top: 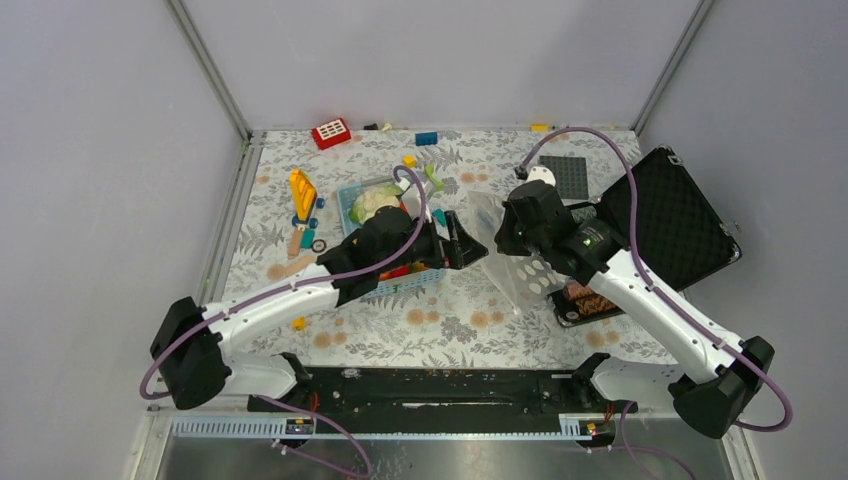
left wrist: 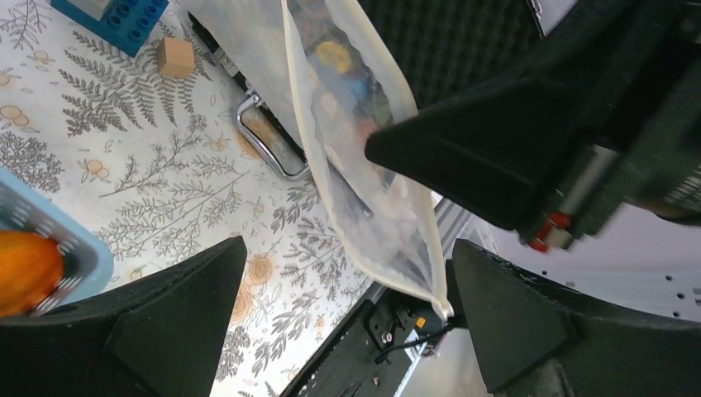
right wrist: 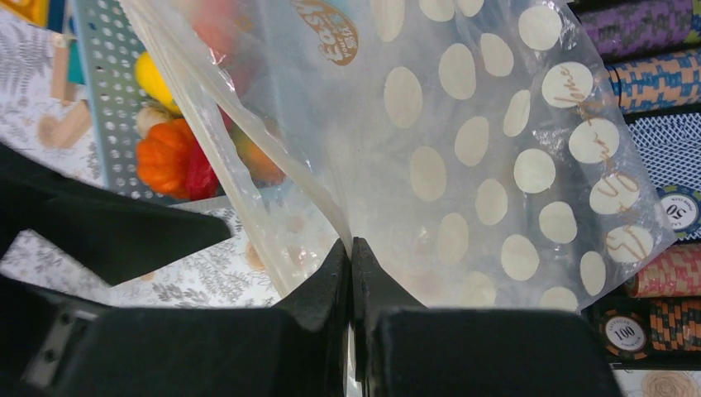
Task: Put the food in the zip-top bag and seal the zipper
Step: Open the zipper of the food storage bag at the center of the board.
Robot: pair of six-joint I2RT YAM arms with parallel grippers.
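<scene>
Well, from above, my left tool [top: 463, 243] sits just right of the basket [top: 352, 190], fingers spread, with nothing between them. My right tool [top: 502, 238] is a little further right of the basket, clenched on the top edge of the bag [top: 525, 275]. The bag stands up from the counter [top: 450, 312] between the basket and a black case [top: 670, 215]. The food [top: 372, 204] lies in the basket, with the cauliflower showing at its far end.

Next, my left wrist view. That tool [left wrist: 347, 331] is released, with both fingers wide apart and bare. The bag [left wrist: 364, 165] hangs beyond the gap, edge-on, away from the basket. A basket corner [left wrist: 58, 240] shows at the left, with an orange piece [left wrist: 25, 269] inside it. A dark wedge of the other arm grips the bag's rim.

Last, my right wrist view. The tool [right wrist: 352, 256] is pinched tight on the bag's rim, and the dotted plastic [right wrist: 463, 165] fans upward from it. Beyond the bag's left edge I see the basket wall [right wrist: 103, 99], with orange, red and yellow pieces [right wrist: 165, 157] against it.
</scene>
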